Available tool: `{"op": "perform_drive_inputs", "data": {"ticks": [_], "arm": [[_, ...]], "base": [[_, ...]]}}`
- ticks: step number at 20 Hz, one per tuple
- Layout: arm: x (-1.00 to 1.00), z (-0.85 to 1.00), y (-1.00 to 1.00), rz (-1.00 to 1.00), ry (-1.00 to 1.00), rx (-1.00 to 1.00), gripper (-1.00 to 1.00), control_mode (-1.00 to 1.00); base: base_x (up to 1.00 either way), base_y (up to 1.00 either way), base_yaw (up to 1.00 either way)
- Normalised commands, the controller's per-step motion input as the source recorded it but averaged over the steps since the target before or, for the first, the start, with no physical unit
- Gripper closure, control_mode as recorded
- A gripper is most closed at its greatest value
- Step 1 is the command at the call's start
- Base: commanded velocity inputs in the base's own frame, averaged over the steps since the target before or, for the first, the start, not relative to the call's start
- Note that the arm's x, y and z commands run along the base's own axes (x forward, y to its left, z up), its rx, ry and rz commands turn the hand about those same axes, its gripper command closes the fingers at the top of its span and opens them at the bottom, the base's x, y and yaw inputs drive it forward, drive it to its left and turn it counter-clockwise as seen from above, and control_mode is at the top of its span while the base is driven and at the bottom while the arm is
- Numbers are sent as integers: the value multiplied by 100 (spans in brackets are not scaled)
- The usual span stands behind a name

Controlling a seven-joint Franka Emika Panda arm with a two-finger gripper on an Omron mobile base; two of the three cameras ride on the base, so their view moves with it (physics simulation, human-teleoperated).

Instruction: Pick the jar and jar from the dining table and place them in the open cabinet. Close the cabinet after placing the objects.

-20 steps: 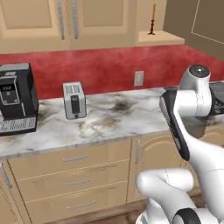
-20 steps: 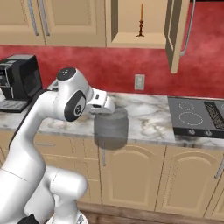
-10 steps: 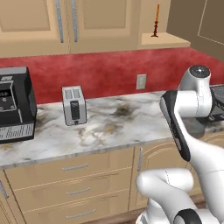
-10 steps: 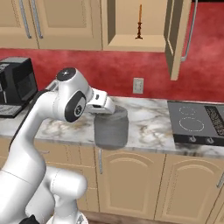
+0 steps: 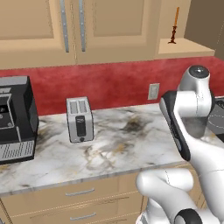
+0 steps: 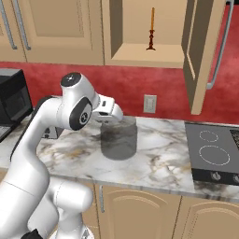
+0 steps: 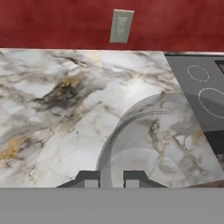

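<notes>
A translucent grey jar (image 6: 119,140) hangs just above the marble counter (image 6: 163,163), with my gripper (image 6: 112,120) shut on its rim. In the hand view my gripper (image 7: 110,178) has its two dark tips pinched on the jar's (image 7: 148,148) wall, and I look down through it. Up and to the right is the open cabinet (image 6: 144,58), its door (image 6: 200,51) swung out towards me. Inside it a candlestick (image 6: 151,29) stands on the shelf. The dining table is out of view.
A toaster (image 5: 79,119) and a black coffee machine (image 5: 15,118) stand on the counter to the left. A black stove top (image 6: 214,154) lies to the right. A wall socket (image 6: 149,103) sits on the red backsplash. Closed wall cabinets (image 5: 65,26) hang above.
The whole picture has shifted as the base moved closer to the counter. The jar stays in my shut gripper, held the same way.
</notes>
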Motion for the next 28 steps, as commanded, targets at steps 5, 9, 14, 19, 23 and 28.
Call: {"op": "perform_drive_inputs", "data": {"ticks": [5, 9, 14, 19, 23, 28], "arm": [[0, 0, 0, 0, 0, 0, 100, 100], [0, 0, 0, 0, 0, 0, 100, 100], [-3, 0, -11, 0, -3, 0, 100, -100], [-3, 58, -16, 4, -28, -1, 100, -100], [0, 99, 15, 16, -47, -18, 100, -100], [-17, 97, 0, 4, -39, -27, 100, -100]], "base": [[0, 0, 0], [0, 0, 0], [0, 0, 0], [0, 0, 0], [0, 0, 0], [0, 0, 0]]}}
